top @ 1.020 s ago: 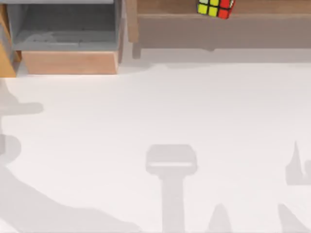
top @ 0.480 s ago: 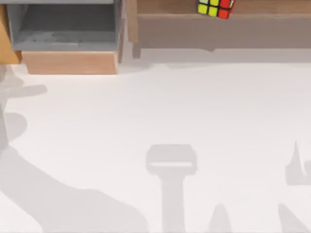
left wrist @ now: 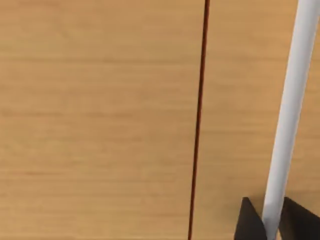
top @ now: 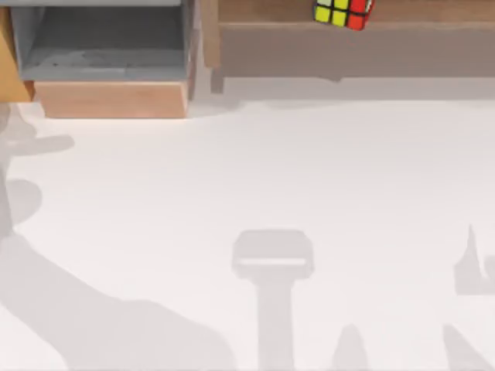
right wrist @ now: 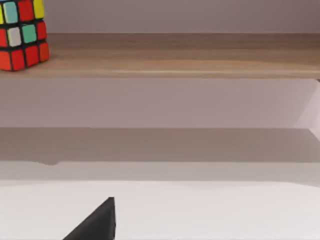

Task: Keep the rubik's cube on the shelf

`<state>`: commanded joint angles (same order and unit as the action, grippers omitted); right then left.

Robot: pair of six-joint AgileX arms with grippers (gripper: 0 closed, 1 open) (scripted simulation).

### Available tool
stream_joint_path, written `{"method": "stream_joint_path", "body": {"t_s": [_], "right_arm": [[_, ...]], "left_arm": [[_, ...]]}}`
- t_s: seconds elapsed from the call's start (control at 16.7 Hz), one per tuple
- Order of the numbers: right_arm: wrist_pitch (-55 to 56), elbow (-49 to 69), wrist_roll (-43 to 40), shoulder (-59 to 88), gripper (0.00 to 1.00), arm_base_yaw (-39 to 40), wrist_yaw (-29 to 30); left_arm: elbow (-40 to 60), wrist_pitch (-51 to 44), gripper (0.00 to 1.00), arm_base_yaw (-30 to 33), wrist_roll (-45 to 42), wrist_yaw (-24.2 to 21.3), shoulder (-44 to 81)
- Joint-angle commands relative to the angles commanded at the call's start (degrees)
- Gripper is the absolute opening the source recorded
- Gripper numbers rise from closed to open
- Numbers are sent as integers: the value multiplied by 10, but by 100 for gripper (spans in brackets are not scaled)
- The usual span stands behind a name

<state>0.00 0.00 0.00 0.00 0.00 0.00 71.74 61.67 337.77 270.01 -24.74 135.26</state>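
The rubik's cube [top: 343, 11] rests on the long wooden shelf [top: 402, 31] at the back of the table, right of centre, with yellow and red stickers facing up. In the right wrist view the rubik's cube [right wrist: 22, 35] stands upright on the shelf [right wrist: 190, 62], well away from the dark tip of my right gripper [right wrist: 97, 222], which is low over the white table. My left gripper [left wrist: 272, 225] is close in front of a light wooden panel [left wrist: 100, 120], with a thin white bar [left wrist: 290, 110] between its fingers. Nothing touches the cube.
A smaller wooden box with a grey inside [top: 108, 54] stands at the back left, next to the shelf's end post [top: 209, 35]. Grey shadows of the arms lie across the white table [top: 255, 170] at its left side and front edge.
The arm shadow along the table's left side has shifted and spread. The orange-brown wood at the far left edge now reaches less far down. The cube has stayed put.
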Motion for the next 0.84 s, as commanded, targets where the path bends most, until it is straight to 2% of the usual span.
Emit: {"method": "stream_joint_path", "body": {"t_s": [0.48,0.84], "right_arm": [[0,0,0,0,100,0,0],[0,0,0,0,100,0,0]], "left_arm": [[0,0,98,0,0,0,0],[0,0,100,0,0,0,0]]}}
